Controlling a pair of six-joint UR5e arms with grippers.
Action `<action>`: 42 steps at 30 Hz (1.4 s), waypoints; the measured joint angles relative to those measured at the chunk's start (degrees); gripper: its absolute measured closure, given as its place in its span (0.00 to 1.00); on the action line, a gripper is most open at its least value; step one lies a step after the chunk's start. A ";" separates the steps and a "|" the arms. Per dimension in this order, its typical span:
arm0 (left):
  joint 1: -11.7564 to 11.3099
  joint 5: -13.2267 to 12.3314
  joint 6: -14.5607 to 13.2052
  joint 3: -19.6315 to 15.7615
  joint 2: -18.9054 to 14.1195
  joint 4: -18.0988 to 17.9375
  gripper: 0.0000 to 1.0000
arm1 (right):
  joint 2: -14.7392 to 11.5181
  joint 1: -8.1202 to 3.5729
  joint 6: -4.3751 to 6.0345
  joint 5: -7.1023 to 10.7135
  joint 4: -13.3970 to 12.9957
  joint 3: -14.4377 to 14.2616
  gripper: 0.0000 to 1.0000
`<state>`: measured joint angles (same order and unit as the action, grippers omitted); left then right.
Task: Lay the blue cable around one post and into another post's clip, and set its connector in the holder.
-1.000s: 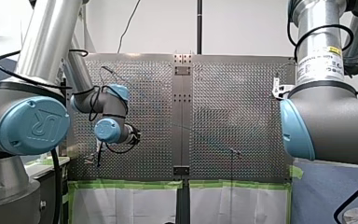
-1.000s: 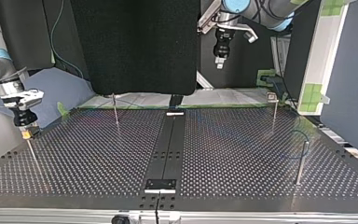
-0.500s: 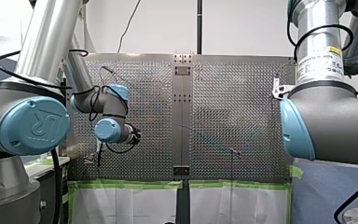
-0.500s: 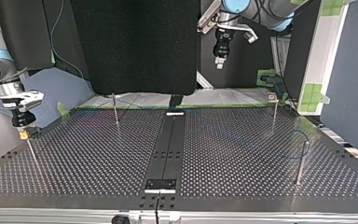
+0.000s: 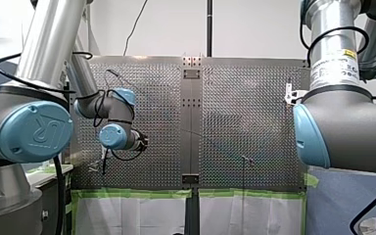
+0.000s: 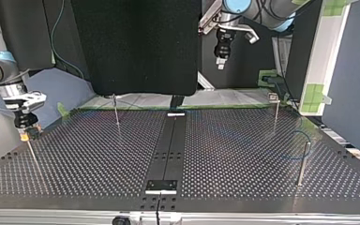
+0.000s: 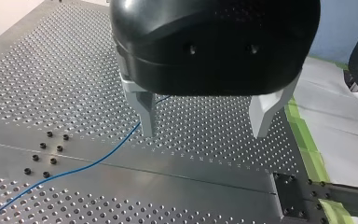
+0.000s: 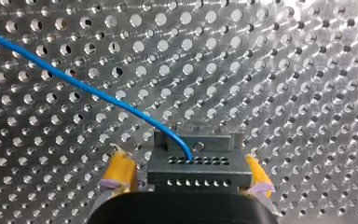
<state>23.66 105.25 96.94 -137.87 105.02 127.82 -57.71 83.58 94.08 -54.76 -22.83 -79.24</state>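
The right tool (image 8: 187,163), its yellow pads (image 8: 119,170) apart, straddles the grey multi-hole connector (image 8: 200,173) of the thin blue cable (image 8: 98,95) near the perforated metal worktop's (image 8: 284,70) side edge, presumably to seat it. The left tool (image 7: 204,133) hangs apart, clear of the cable.

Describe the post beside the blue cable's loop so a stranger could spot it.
On the perforated table, go to the top view's right side, near the camera. The post stands there with the blue cable curving by its top; it is a thin metal rod like the posts elsewhere.
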 joint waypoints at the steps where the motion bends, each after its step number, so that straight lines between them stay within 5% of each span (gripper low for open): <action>1: 0.00 0.00 0.00 0.00 0.01 0.00 0.00 | 0.00 0.04 0.00 0.00 -0.03 0.00 0.00; 42: -0.01 0.00 0.00 -0.01 0.00 0.10 0.00 | 0.01 0.60 0.55 -3.04 -0.87 0.05 0.00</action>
<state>23.66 105.25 96.94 -137.88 105.02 127.91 -57.70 84.18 94.63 -57.80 -23.70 -79.19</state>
